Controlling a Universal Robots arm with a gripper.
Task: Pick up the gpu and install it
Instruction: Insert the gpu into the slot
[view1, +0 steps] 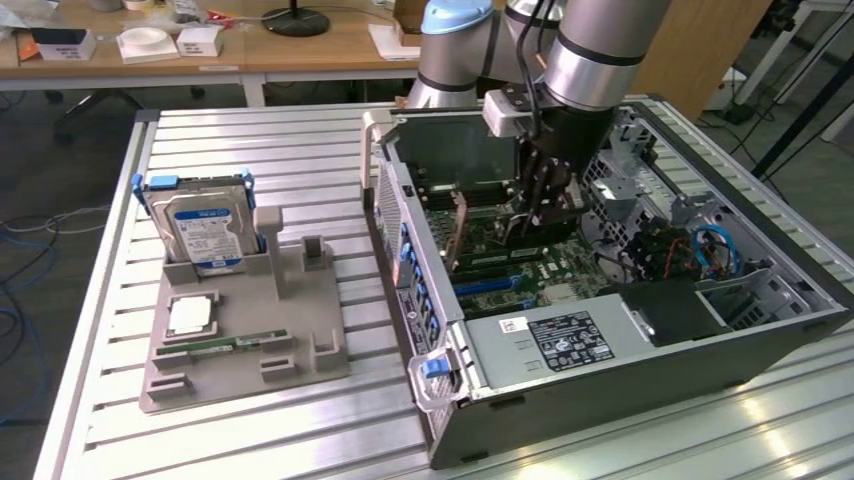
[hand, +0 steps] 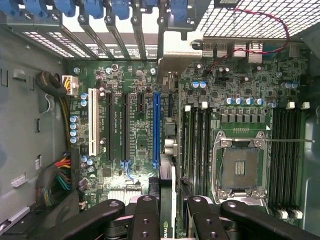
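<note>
Over the motherboard (hand: 135, 135), vertical gripper (view1: 550, 212) around gpu (hand: 166, 192)

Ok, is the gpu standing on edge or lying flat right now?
On edge: the claw is shut on the two faces of the gpu, which stands perpendicular to the motherboard.

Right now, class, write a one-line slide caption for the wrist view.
Gripper holds the gpu edge-on over the motherboard's expansion slots inside the computer case.
</note>
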